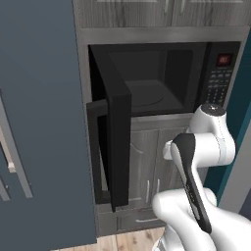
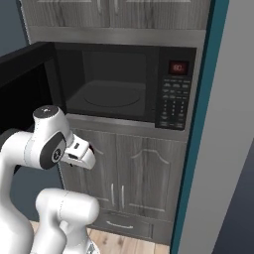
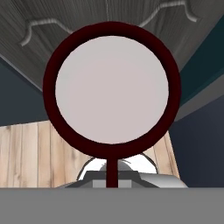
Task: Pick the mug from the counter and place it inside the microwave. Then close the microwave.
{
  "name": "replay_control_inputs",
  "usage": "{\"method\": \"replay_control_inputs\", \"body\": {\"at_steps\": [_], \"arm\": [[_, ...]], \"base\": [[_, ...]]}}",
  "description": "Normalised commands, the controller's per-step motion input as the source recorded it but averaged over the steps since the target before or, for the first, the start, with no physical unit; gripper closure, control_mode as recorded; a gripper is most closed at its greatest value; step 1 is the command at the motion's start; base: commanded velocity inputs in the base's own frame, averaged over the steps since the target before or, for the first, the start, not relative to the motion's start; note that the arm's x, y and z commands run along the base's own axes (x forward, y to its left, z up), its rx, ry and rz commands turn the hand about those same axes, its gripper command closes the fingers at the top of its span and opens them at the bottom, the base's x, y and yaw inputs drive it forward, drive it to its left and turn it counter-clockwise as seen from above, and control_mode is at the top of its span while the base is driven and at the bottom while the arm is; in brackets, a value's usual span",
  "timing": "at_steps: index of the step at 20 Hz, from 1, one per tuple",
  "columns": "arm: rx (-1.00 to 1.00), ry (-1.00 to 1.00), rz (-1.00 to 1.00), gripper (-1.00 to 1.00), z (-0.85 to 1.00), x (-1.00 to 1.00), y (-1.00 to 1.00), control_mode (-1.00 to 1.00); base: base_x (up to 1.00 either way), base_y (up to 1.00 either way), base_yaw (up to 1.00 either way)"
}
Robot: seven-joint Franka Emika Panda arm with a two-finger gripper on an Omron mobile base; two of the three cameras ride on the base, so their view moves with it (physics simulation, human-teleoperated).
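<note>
The mug (image 3: pixel 112 89) fills the hand view from above, with a dark red rim, a pale inside and its handle (image 3: pixel 112 173) running down to my gripper (image 3: pixel 112 184). The gripper is shut on the mug at that handle, and its fingertips are hidden. The black microwave (image 1: pixel 147 83) (image 2: pixel 109 84) stands open with an empty cavity and turntable. Its door (image 1: pixel 112 142) swings out to the left, edge toward me. My arm is folded low in front of the cabinets, below the cavity. The counter is out of view.
Grey wood-grain cabinet doors (image 1: pixel 147 162) (image 2: pixel 134 168) sit under the microwave. The keypad panel (image 2: pixel 173 104) is right of the cavity. A dark blue-grey panel (image 1: pixel 39 122) stands at left and a teal wall edge (image 2: pixel 198 124) at right. Wooden floor (image 3: pixel 26 153) lies below.
</note>
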Motion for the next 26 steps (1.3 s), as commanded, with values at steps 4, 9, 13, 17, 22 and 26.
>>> {"method": "replay_control_inputs", "body": {"at_steps": [4,9,13,17,22,26], "arm": [[0.0,0.0,0.0,1.0,0.0,0.0,0.0,1.0],[0.0,0.0,0.0,1.0,0.0,0.0,0.0,1.0],[0.0,0.0,0.0,1.0,0.0,0.0,0.0,1.0],[0.0,0.0,0.0,1.0,0.0,0.0,0.0,1.0],[0.0,0.0,0.0,1.0,0.0,0.0,0.0,-1.0],[0.0,0.0,0.0,1.0,0.0,0.0,0.0,-1.0]], "base": [[0.0,0.0,0.0],[0.0,0.0,0.0],[0.0,0.0,0.0],[0.0,0.0,0.0],[0.0,0.0,0.0],[0.0,0.0,0.0]]}}
